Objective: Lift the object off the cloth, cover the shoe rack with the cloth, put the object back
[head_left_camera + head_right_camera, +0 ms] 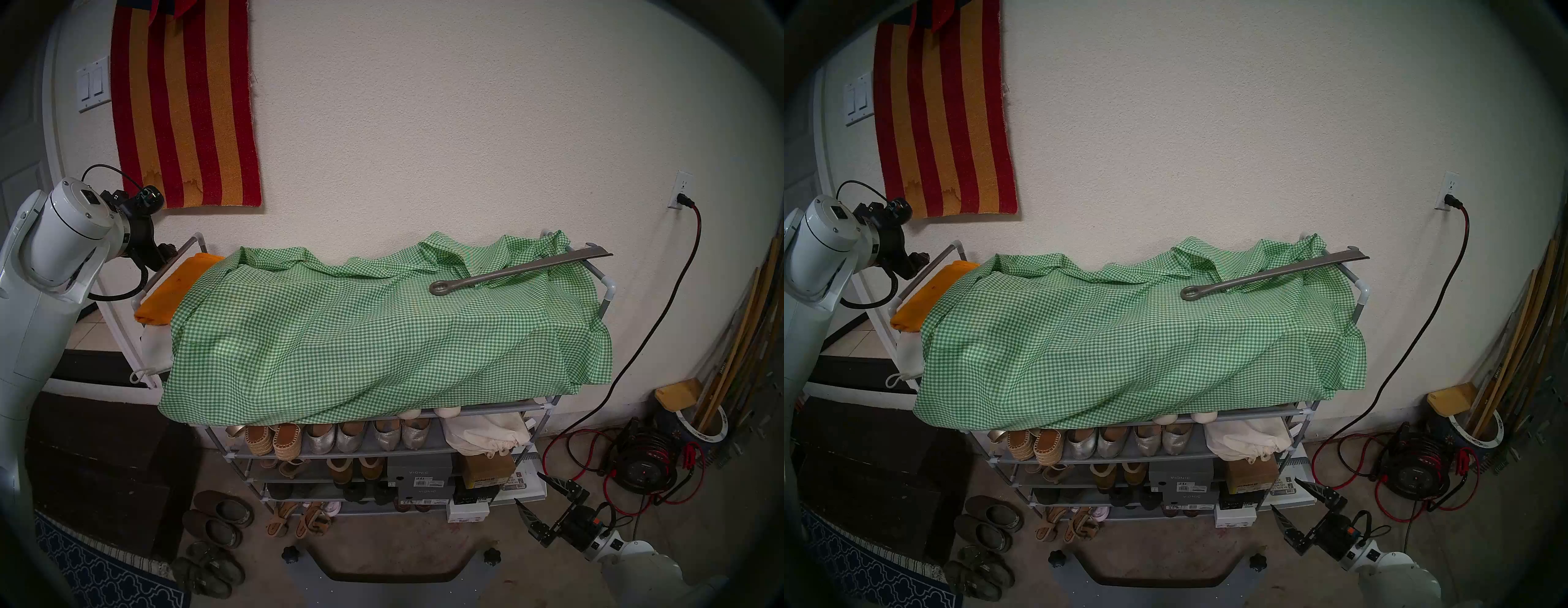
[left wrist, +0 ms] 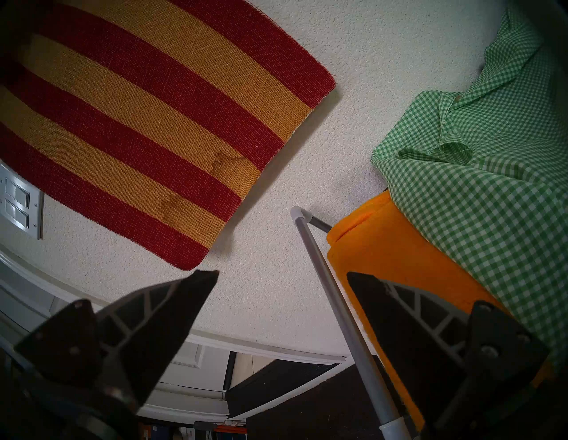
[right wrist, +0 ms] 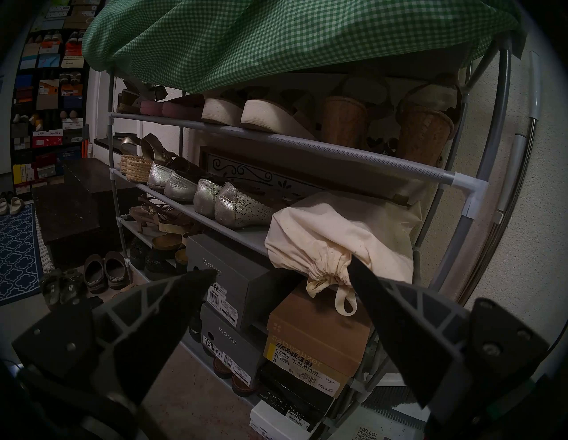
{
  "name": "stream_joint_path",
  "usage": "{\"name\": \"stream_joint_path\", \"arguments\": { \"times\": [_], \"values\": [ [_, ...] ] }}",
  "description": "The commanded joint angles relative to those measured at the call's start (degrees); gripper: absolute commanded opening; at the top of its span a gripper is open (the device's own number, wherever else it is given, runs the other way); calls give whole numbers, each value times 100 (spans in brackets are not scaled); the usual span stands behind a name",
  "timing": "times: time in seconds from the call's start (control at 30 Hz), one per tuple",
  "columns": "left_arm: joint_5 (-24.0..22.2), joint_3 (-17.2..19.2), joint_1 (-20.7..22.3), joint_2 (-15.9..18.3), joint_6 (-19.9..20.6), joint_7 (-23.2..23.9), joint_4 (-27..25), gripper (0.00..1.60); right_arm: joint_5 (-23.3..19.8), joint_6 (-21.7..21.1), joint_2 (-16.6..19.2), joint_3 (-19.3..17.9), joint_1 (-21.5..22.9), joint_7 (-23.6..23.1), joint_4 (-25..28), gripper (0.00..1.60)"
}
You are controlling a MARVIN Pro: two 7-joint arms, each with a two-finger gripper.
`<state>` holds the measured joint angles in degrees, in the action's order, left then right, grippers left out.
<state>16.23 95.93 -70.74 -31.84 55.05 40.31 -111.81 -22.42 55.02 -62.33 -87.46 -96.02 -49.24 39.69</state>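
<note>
The green-and-white check cloth [image 1: 360,331] lies rumpled over the top of the shoe rack [image 1: 492,409] and hangs a little over its front. The top left end stays bare, showing a folded orange towel [image 1: 169,284]. The grey metal bar [image 1: 517,271] lies on the cloth at the right, ring eye towards the middle, blade over the right side rail. My left gripper [image 2: 282,274] is open and empty at the rack's left side rail [image 2: 313,245]. My right gripper [image 1: 529,488] is open and empty, low by the rack's lower right shelves [image 3: 338,153].
A red-and-gold striped rug [image 1: 186,106] hangs on the wall at left. A red cord [image 1: 662,318] runs from a wall socket to a cable reel [image 1: 640,463] on the floor at right. Loose shoes [image 1: 216,522] and dark steps [image 1: 106,467] stand at left.
</note>
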Motion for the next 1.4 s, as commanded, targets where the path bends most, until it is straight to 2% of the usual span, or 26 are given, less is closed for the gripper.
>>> {"name": "stream_joint_path", "arguments": {
  "times": [0.0,0.3,0.33,0.43,0.6,0.63,0.67,0.83,0.87,1.17,1.3,1.37],
  "values": [
    [2,-7,12,13,-5,5,0,160,-4,-2,4,-7,3,6,-3,160],
    [-14,-11,10,21,-5,-7,0,160,-6,-2,5,-6,3,7,-3,160],
    [-16,-11,9,22,-5,-9,0,160,-134,-2,-12,3,34,-165,23,160],
    [-22,-7,4,21,-5,-16,-1,160,-235,-2,-50,24,-12,-342,620,160],
    [-33,-4,-1,22,-5,-27,-2,160,-306,-2,-112,207,328,-513,1035,160],
    [-35,-4,-1,22,-5,-28,-2,160,-306,-2,-115,251,443,-562,974,160],
    [-37,-4,-2,23,-5,-30,-3,160,-323,-2,-81,283,401,-558,1188,160],
    [-46,-4,-5,26,-5,-39,-3,160,-428,-2,-10,436,529,-639,1517,160],
    [-51,-3,-6,27,-5,-44,-3,160,-383,-2,52,583,586,-620,1644,160],
    [-70,-3,-12,32,-5,-63,-4,160,-636,-2,223,1044,483,-620,2494,160],
    [-79,-2,-15,34,-5,-72,-5,160,-823,-2,328,1125,157,-527,3063,160],
    [-82,-2,-16,34,-5,-75,-5,160,-872,-2,309,1143,177,-500,2922,160]
  ]
}}
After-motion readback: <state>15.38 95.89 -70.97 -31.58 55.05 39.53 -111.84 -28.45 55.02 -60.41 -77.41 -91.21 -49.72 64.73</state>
